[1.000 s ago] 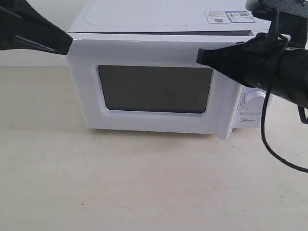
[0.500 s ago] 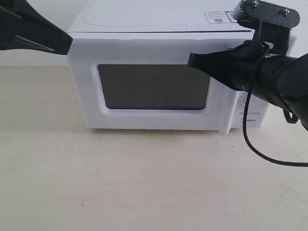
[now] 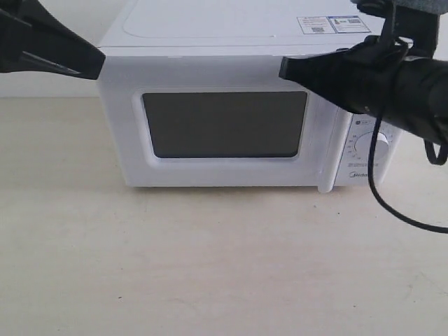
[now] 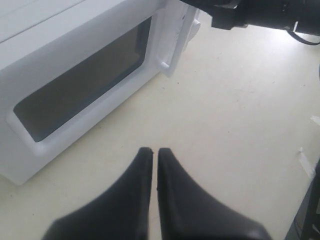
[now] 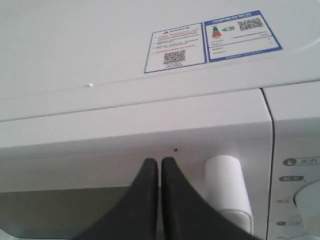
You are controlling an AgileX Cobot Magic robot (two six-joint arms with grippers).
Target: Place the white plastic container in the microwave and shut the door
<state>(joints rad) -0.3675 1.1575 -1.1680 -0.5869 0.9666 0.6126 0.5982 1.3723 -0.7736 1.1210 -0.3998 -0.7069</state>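
The right gripper [image 5: 160, 161], its two black fingers pressed together on nothing, is pointing its tips at the upper strip of the door [image 3: 210, 73], just above the dark window [image 3: 224, 124] and just beside the white bar handle [image 5: 227, 190]; whether they are touching the door I cannot tell. The door is lying flush against the front of the white microwave [image 3: 210, 24], which is sitting on the pale table [image 3: 210, 266]. The left gripper [image 4: 151, 151], likewise closed and empty, is hanging above the table near the microwave's left front corner.
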